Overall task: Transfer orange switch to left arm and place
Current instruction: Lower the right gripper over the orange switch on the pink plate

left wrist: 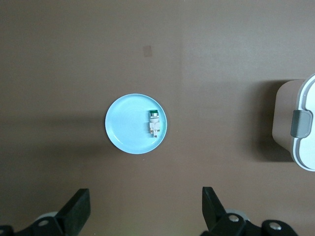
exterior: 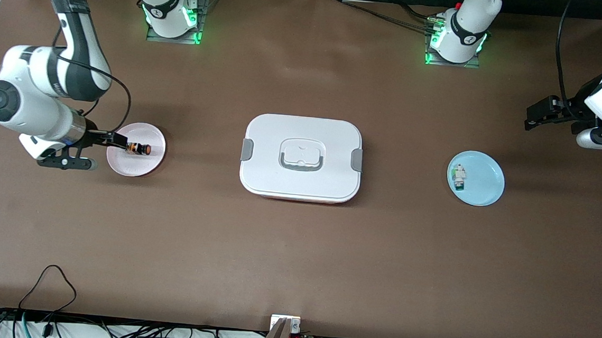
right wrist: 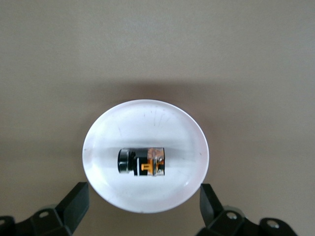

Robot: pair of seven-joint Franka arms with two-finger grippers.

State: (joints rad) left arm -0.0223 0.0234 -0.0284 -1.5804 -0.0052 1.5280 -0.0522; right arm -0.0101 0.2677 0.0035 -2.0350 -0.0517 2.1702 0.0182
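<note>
The orange switch point(exterior: 138, 148) lies on its side on a small white plate point(exterior: 144, 131) toward the right arm's end of the table. My right gripper point(exterior: 102, 151) hovers low over that plate's outer edge, open and empty. In the right wrist view the switch point(right wrist: 141, 161) lies in the middle of the plate point(right wrist: 147, 123), just ahead of my open right gripper point(right wrist: 143, 204). The white box point(exterior: 300, 177) stands shut at the table's middle. My left gripper point(exterior: 540, 112) waits open and empty, raised over the left arm's end of the table, and it also shows in its own view point(left wrist: 146, 206).
A light blue plate point(exterior: 485, 182) between the box and the left arm's end holds a white-and-green switch point(exterior: 459, 177). The left wrist view shows that plate point(left wrist: 128, 123), its switch point(left wrist: 153, 123) and one end of the box point(left wrist: 302, 125). Cables lie along the table's near edge.
</note>
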